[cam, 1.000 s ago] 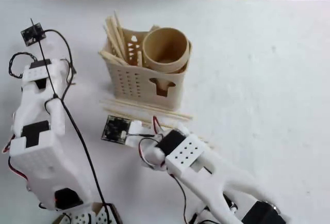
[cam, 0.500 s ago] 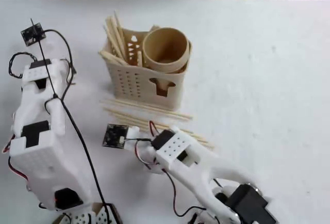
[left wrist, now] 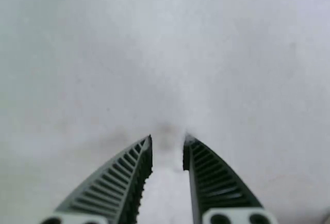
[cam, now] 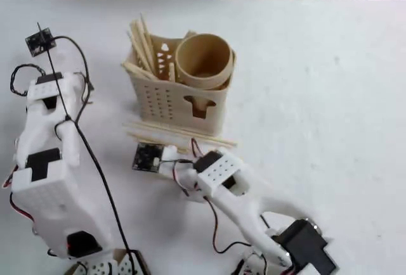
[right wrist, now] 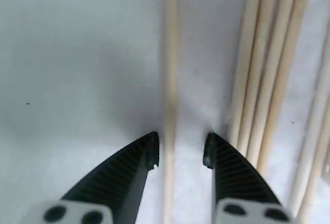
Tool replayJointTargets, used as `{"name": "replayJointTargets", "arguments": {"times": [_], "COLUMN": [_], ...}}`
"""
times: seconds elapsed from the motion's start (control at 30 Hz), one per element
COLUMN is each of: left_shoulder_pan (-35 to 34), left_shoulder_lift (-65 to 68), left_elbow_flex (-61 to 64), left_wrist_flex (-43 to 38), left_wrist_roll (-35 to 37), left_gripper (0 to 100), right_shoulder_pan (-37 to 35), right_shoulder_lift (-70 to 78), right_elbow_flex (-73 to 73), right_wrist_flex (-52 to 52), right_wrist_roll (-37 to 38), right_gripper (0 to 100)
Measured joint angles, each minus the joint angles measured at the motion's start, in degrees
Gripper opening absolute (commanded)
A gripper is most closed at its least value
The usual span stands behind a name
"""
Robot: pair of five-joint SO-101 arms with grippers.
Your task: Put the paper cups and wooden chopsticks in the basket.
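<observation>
The right pincer (right wrist: pixel 180 146) is parted narrowly with a single chopstick (right wrist: pixel 170 53) running between its dark, ridged jaws, neither jaw yet pressing on it as far as can be seen. Over the last second the right arm (cam: pixel 222 177) drew back a little toward the near edge and then pushed forward again, so its wrist now sits right over the near side of the loose chopsticks (cam: pixel 184 137). By my reading it has lined up for a pick and only has to close. Just beside the straddled stick lie four more chopsticks (right wrist: pixel 268 79) packed together, thin, round, pale wood, smooth and likely to roll. These loose sticks lie on the white worktop (cam: pixel 330 85) just in front of the basket (cam: pixel 162 101), a cream plastic box with rows of small holes. It has not moved and already holds a tan paper cup (cam: pixel 204 59) and a fan of upright chopsticks (cam: pixel 143 44) at its left side. The left arm (cam: pixel 47 142) has kept still at the left, and the left pincer (left wrist: pixel 167 146) is slightly parted, holding nothing, over bare worktop.
</observation>
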Motion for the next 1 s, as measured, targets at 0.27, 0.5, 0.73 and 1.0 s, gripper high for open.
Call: {"name": "replayJointTargets", "arguments": {"times": [0.27,0.5,0.73,1.0], "left_shoulder_pan": [0.0,0.0,0.0,0.0], "left_shoulder_lift": [0.0,0.0,0.0,0.0], "left_elbow_flex": [0.0,0.0,0.0,0.0], "left_wrist_flex": [0.0,0.0,0.0,0.0], "left_wrist_roll": [0.0,0.0,0.0,0.0], "left_gripper": [12,12,12,12], "right_shoulder_pan": [0.9,2.9,4.1,4.1], "right_shoulder_lift": [1.3,-2.9,-25.3,-41.7], "right_elbow_flex": [-1.1,-1.0,-0.8,-12.2], "right_wrist_flex": [-0.7,1.6,8.1,8.4], "right_wrist_roll": [1.8,1.8,-6.8,-13.3], "right_gripper": [1.6,1.5,1.5,1.5]}}
